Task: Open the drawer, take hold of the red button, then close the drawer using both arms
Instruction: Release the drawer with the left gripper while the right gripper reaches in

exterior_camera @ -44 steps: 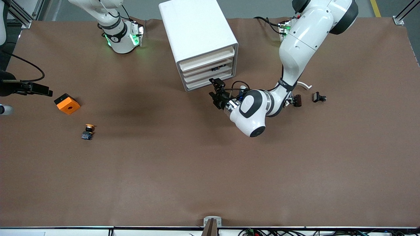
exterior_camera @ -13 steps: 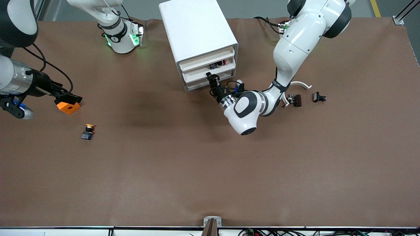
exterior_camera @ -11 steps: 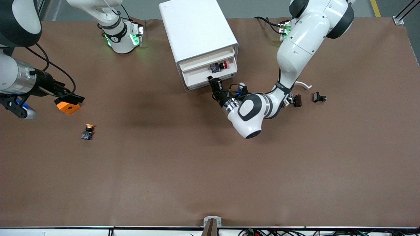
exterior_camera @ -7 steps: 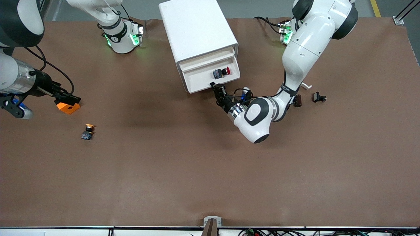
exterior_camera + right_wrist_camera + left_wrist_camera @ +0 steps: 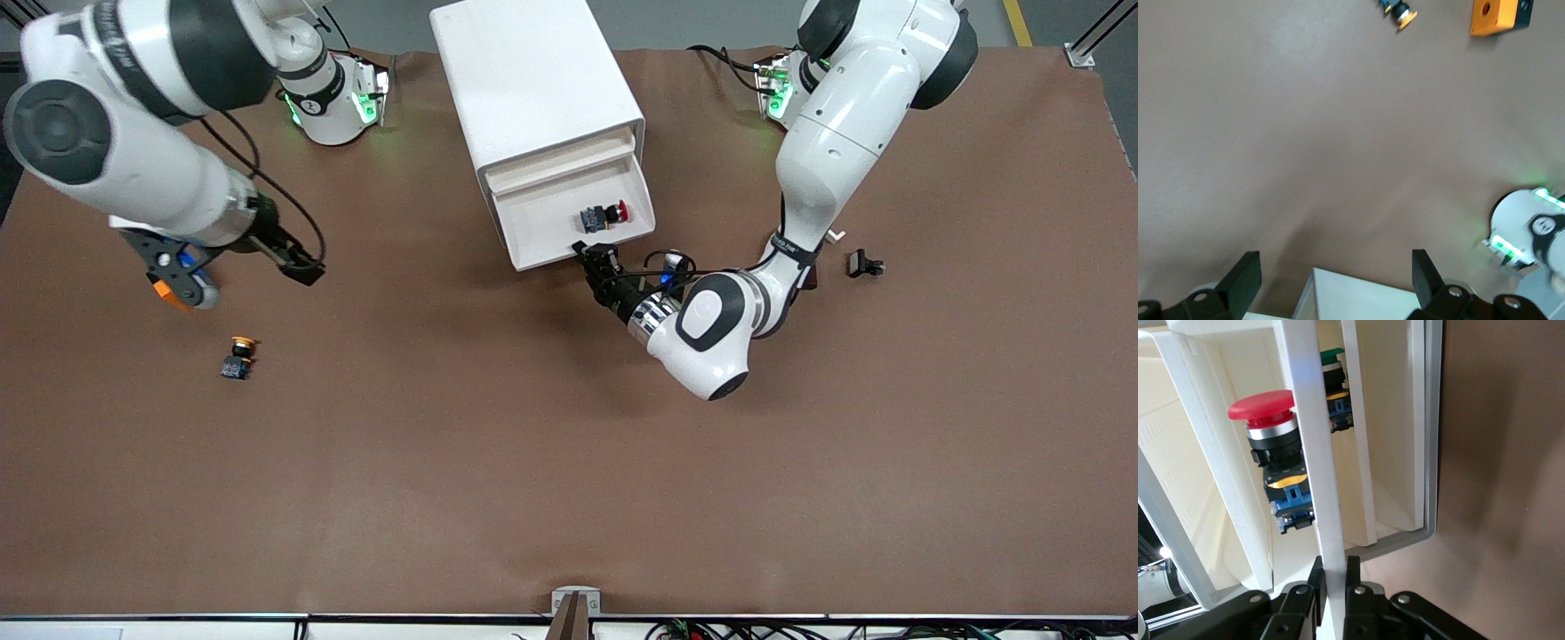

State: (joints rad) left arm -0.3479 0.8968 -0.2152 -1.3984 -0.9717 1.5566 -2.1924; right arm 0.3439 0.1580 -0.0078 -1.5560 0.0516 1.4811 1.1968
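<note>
- A brown mat covers the table (image 5: pixel 533 462); grey floor shows along the edge where the arm bases stand, and cables run along the edge nearest the front camera.
- The white drawer cabinet (image 5: pixel 533 80) stands between the two arm bases and serves as the landmark here.
- One drawer (image 5: pixel 569 218) of the cabinet is pulled out toward the front camera.
- The button (image 5: pixel 605 214), with its red cap, lies on its side inside that open drawer; in the left wrist view it (image 5: pixel 1275 447) sits just past the drawer's front wall.
- A green-capped button (image 5: pixel 1333 380) shows in another compartment of the cabinet.
- The left gripper (image 5: pixel 594 258) is at the front of the open drawer, its fingers (image 5: pixel 1315 587) clamped on the thin front wall.
- The right gripper (image 5: pixel 302 267) hangs over the mat toward the right arm's end, well apart from the cabinet, its jaws spread wide and holding nothing.
- An orange block (image 5: pixel 1495 17) and a yellow-capped button (image 5: pixel 238 356) lie on the mat at that same end, nearer the front camera than the cabinet.
- A small black clip (image 5: pixel 864 264) lies toward the left arm's end.
</note>
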